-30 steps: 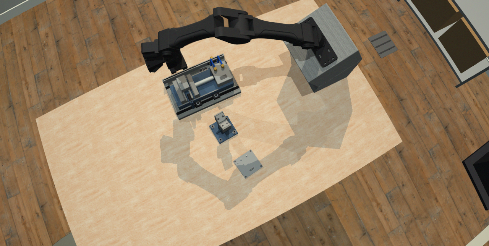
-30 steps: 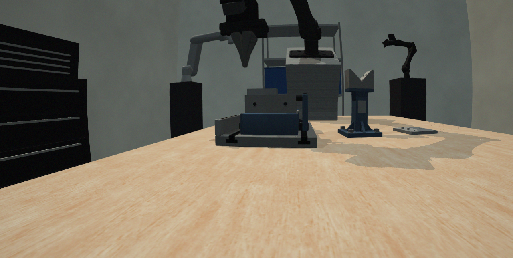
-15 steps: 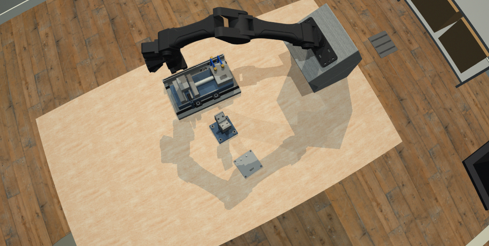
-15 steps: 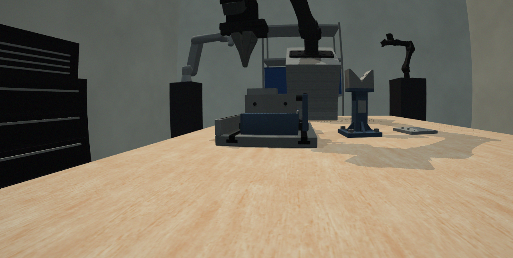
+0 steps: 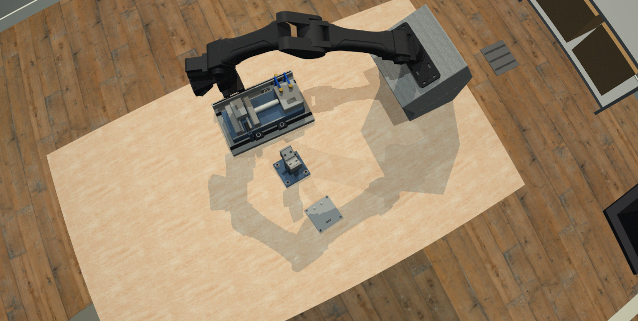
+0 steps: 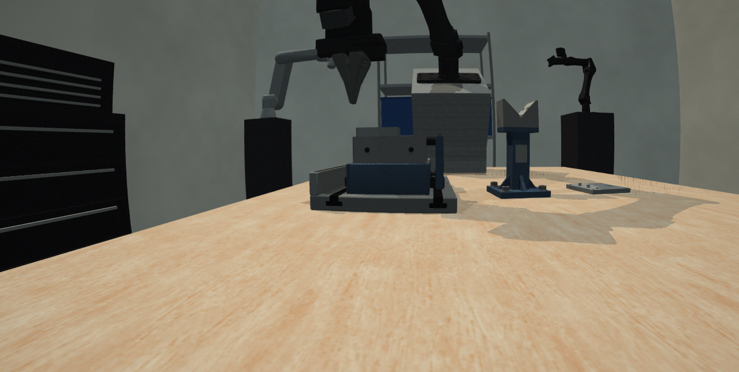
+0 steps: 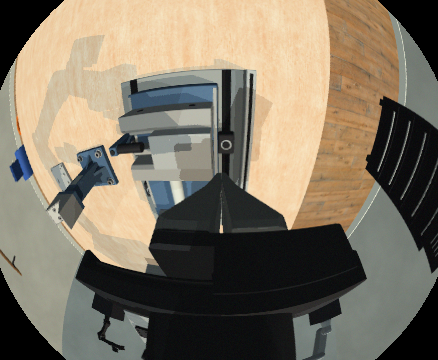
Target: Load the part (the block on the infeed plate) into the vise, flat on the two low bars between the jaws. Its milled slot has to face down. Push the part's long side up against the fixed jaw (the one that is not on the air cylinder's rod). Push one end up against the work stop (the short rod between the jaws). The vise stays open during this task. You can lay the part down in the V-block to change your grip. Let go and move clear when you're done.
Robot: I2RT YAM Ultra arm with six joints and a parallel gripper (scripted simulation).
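Note:
The grey part (image 5: 235,109) lies in the vise (image 5: 272,129) (image 6: 392,202) (image 7: 246,107), between the jaws, on the blue fixed jaw's (image 6: 387,178) side. I cannot tell which way its slot faces, or whether it touches the jaw or the black work stop rod (image 7: 130,148). My gripper (image 5: 229,93) (image 6: 354,99) (image 7: 222,182) is shut and empty. It points down, well above the vise near its far side rail. The vise is open, with a gap before the moving jaw (image 5: 252,111).
The V-block (image 5: 290,161) (image 6: 517,114) (image 7: 69,207) stands empty beside the vise. The infeed plate (image 5: 330,226) (image 6: 599,188) (image 7: 61,175) beyond it is bare. The arm's grey pedestal (image 5: 439,91) (image 6: 454,126) stands at the table's far end.

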